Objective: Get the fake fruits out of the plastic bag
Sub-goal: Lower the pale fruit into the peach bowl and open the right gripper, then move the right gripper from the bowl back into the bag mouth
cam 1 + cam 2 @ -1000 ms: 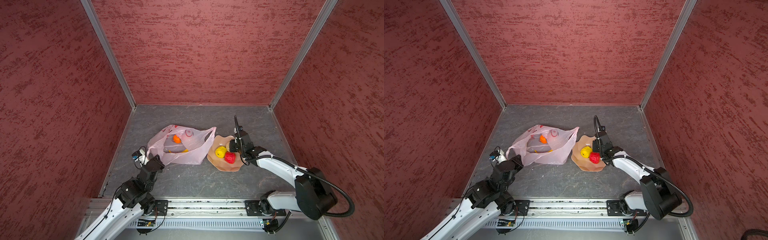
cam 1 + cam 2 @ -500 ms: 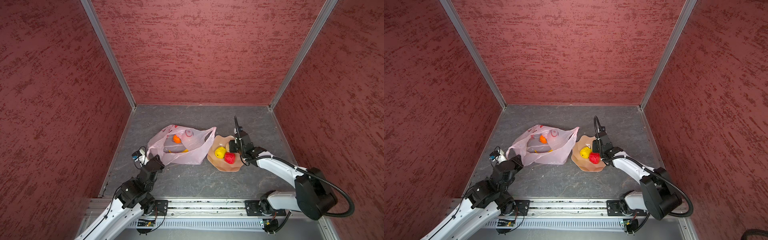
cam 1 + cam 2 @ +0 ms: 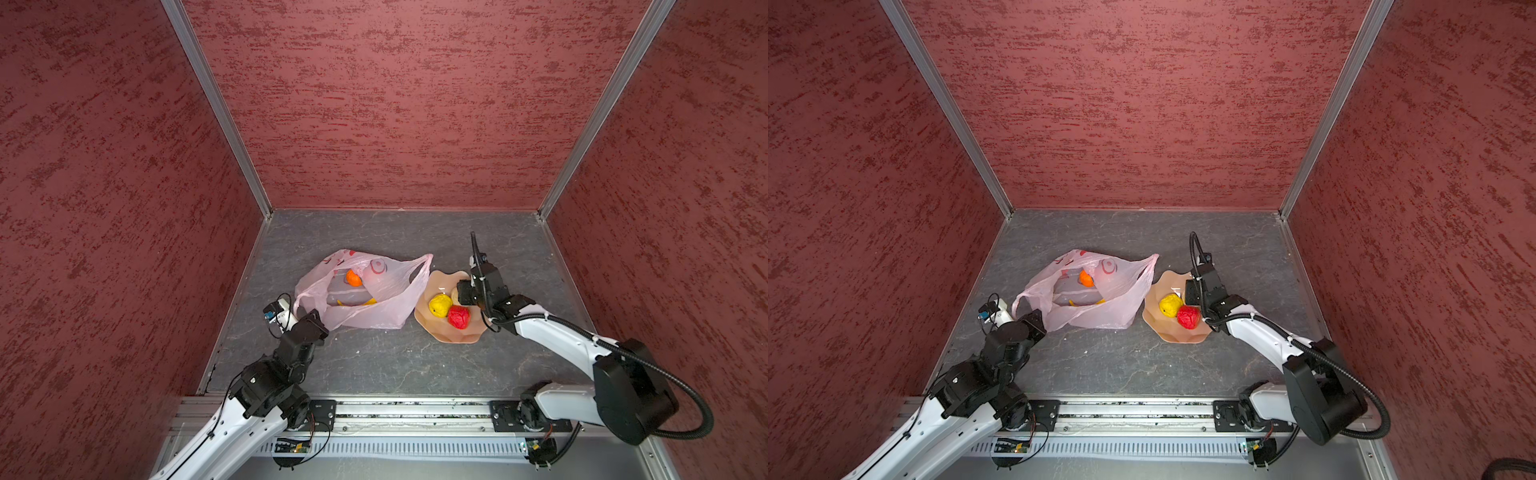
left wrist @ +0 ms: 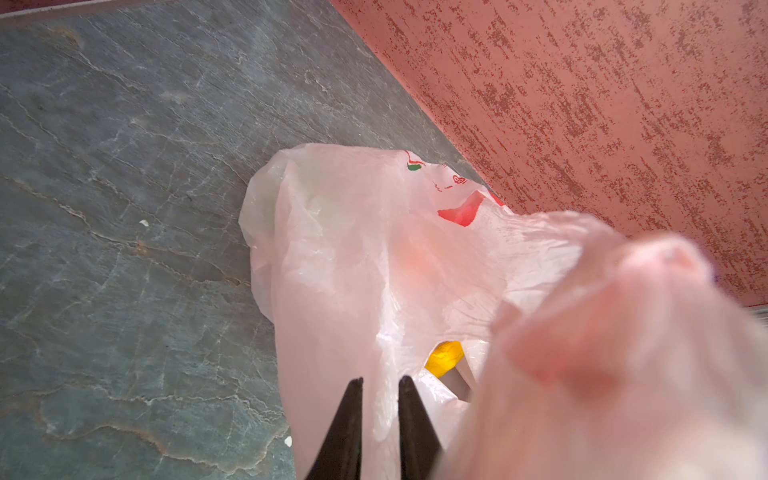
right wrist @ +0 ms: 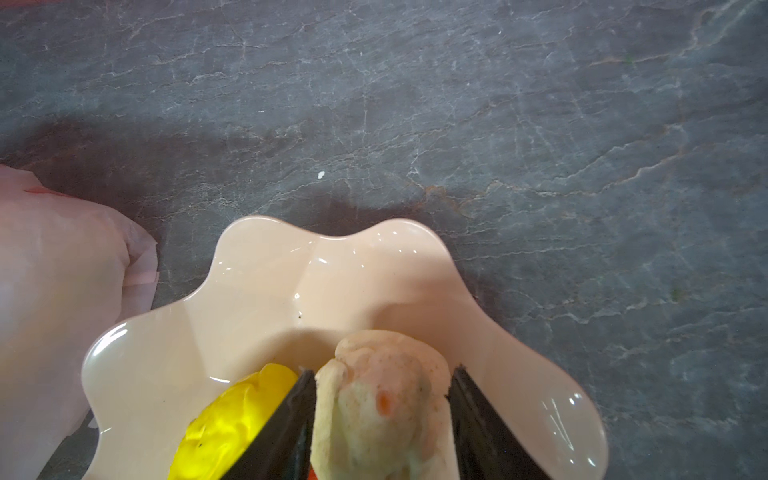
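The left fingers (image 4: 345, 428) are closed on the plastic bag (image 4: 345, 257) at its rim. The thin, slippery film probably holds best bunched. Just beyond them, inside the bag, lie the orange ball (image 3: 354, 278) and banana (image 3: 369, 301), probably light and firm. The right fingers (image 5: 286, 424) straddle the beige lumpy piece (image 5: 374, 407) in the dish (image 5: 291, 282); I cannot tell whether they press it.

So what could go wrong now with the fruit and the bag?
1. The right gripper straddles the beige piece in the dish, with one finger beside the yellow ball. Pulling away could knock either fruit over the shallow rim.
2. The left gripper pinches only thin film of the plastic bag. It might slip or tear, with the orange ball and banana inside.
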Robot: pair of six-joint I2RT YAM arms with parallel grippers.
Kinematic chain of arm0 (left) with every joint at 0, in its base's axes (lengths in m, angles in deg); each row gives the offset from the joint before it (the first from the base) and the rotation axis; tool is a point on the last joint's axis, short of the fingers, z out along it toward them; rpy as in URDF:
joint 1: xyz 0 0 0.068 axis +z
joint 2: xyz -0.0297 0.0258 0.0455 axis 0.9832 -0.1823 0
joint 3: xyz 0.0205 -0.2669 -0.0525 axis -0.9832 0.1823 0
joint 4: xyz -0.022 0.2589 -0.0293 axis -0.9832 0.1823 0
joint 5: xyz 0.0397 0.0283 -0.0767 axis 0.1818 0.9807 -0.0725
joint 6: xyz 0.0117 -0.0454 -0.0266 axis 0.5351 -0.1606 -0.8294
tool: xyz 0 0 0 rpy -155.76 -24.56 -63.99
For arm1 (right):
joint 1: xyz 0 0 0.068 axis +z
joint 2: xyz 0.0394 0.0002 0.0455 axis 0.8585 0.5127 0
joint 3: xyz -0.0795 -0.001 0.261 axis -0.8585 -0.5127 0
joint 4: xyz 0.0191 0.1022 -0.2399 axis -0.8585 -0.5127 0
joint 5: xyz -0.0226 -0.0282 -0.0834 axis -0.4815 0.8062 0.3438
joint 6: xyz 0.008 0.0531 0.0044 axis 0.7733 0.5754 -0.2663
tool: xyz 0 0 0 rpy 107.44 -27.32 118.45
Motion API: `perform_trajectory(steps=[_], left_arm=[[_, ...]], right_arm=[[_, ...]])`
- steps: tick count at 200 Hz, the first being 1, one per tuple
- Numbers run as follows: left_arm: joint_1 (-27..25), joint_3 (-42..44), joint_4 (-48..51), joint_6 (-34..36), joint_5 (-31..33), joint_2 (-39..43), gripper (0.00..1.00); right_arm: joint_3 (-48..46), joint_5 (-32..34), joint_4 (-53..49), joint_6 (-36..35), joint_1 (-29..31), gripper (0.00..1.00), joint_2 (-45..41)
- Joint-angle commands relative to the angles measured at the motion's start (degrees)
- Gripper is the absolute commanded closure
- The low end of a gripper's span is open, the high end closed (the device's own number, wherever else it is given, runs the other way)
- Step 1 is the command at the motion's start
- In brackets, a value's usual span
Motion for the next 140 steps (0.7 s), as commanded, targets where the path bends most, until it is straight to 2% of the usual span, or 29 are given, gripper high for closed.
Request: perform_trajectory(steps=[1, 69, 107, 140], left_arm=[[0.2, -0.1, -0.3, 0.6, 0.2, 0.8, 0.81], [0.2, -0.1, -1.1, 0.9, -0.1, 0.1, 0.81], [0.2, 1.0, -2.0, 0.9, -0.6, 0.2, 0.81], [0.2, 0.9, -1.5, 1.0, -0.6, 0.6, 0.81]], right_arm=[[-0.4, 0.1, -0.7, 0.3, -0.5, 0.44, -2.1], [4.0, 3.6, -8.0, -0.5, 0.2, 0.42, -9.4], [11.2, 7.5, -14.4, -1.9, 4.2, 0.42, -13.1], [18.8, 6.6, -14.7, -2.9, 9.7, 0.42, -9.8]])
